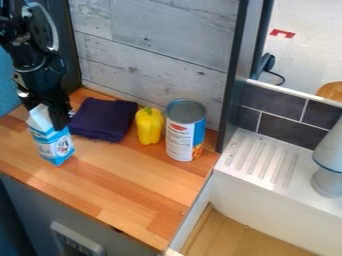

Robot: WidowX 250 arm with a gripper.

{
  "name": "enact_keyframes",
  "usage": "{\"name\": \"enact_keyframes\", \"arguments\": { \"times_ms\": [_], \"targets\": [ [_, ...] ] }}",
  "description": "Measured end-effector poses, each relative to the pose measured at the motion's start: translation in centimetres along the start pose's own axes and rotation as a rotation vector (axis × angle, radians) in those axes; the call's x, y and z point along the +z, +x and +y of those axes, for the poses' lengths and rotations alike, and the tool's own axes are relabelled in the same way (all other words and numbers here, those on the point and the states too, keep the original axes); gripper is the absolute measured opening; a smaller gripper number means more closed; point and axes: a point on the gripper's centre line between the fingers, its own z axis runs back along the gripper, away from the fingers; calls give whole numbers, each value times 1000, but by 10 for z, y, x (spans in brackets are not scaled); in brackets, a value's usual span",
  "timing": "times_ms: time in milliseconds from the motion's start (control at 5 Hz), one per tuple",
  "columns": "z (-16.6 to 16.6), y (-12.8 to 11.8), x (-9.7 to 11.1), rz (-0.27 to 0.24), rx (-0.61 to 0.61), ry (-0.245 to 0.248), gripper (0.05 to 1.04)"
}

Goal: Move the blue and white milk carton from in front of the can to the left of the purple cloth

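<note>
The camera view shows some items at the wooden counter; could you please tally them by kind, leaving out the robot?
Carton: 1
Folded dark cloth: 1
Yellow pepper: 1
Can: 1
Total: 4

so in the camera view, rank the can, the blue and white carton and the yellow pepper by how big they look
1. can
2. blue and white carton, its top partly covered
3. yellow pepper

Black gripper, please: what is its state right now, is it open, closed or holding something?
Gripper: at the top of the blue and white carton; whether it is open or closed on it cannot be told.
</note>
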Motion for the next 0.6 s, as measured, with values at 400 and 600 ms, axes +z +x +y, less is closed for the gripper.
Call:
{"name": "enact_keyframes", "arguments": {
  "times_ms": [400, 600],
  "targets": [
    [10, -8, -4, 23, 18, -19, 903],
    [11, -7, -5, 30, 15, -25, 1008]
  ]
}}
